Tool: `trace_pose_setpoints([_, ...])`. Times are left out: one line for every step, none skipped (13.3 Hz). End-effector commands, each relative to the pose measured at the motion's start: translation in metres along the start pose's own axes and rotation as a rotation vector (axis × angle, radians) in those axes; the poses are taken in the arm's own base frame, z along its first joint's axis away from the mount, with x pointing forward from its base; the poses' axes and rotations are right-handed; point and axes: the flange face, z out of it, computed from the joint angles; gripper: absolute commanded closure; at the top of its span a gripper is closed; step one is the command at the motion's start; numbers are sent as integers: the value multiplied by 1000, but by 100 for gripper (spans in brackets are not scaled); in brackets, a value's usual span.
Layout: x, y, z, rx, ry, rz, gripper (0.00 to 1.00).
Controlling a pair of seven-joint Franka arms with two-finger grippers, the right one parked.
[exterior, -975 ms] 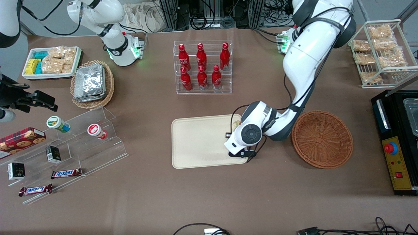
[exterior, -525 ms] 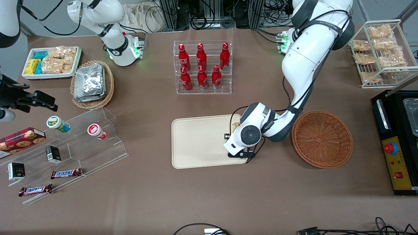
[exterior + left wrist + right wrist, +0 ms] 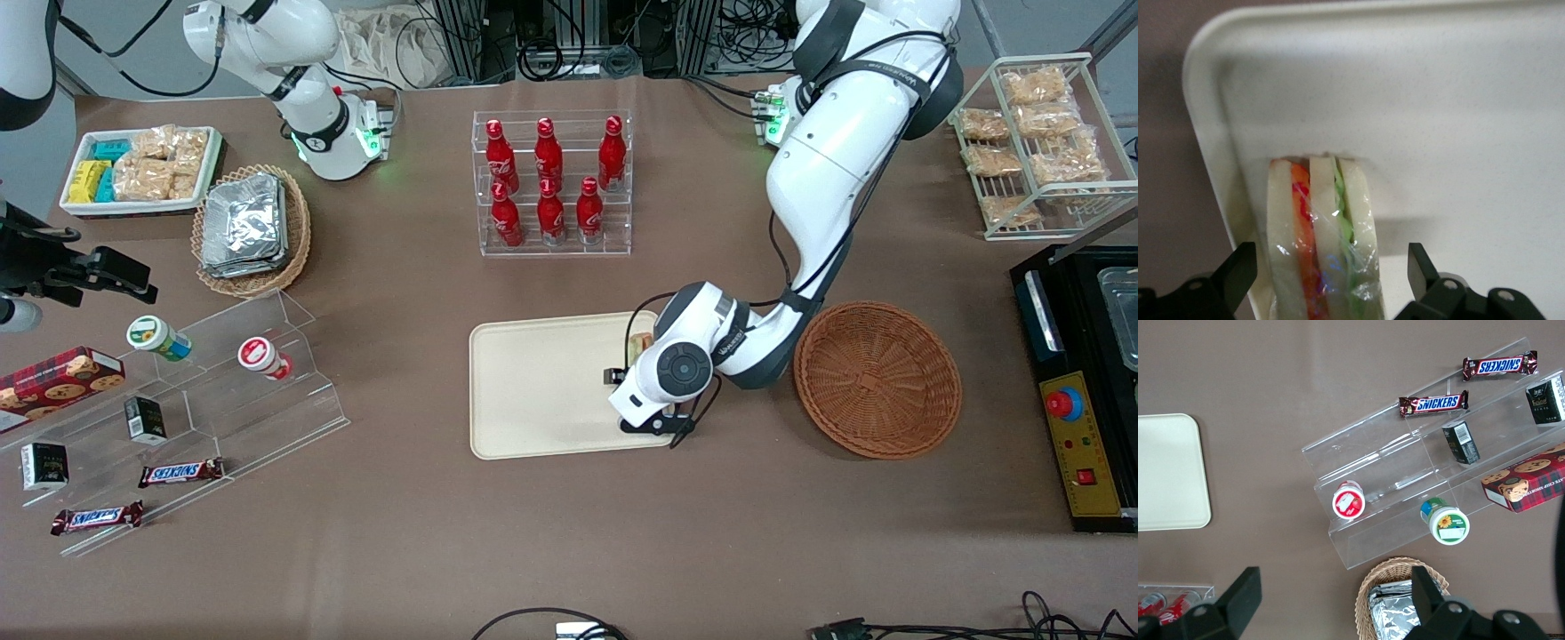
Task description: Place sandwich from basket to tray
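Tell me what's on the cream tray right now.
The wrapped sandwich stands on edge on the tray, near the corner toward the basket. The open gripper straddles it, fingers apart from the bread. From the front, the arm covers most of that corner.

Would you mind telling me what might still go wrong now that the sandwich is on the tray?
1. The sandwich stands on edge close to the tray rim; it may topple over the rim onto the table.
2. The gripper is open with a finger on either side of the sandwich; a sideways retreat might knock it over.
3. Its clear wrap might catch a finger as the gripper lifts.
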Motion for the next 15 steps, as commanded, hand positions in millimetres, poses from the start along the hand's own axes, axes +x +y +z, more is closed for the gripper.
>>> trace_pose_setpoints([4,4,-59,-3,82,0,0])
trace_pose_setpoints([2,0,-82,-4,85,-9,0])
trace_pose_setpoints([3,-15,-103,5,68,-36,0])
trace_pose_setpoints([1,-22,-130,12,73,-44,0])
trace_pose_setpoints([-3,-28,-159,18,84,-55,0])
trace_pose_setpoints([-8,-43,-188,29,88,-74,0])
trace_pose_setpoints([-11,-64,-216,38,90,-97,0])
trace_pose_setpoints([-15,-81,-241,45,100,-119,0])
trace_pose_setpoints([-20,-100,-269,50,114,-144,0])
trace_pose_setpoints([-27,-117,-292,58,122,-168,0])
trace_pose_setpoints([-35,-132,-312,68,123,-190,0])
trace_pose_setpoints([-43,-149,-331,89,126,-214,0])
trace_pose_setpoints([-50,-169,-346,101,115,-230,0])
trace_pose_setpoints([-56,-189,-361,111,105,-213,0])
trace_pose_setpoints([-67,-206,-378,123,100,-174,0])
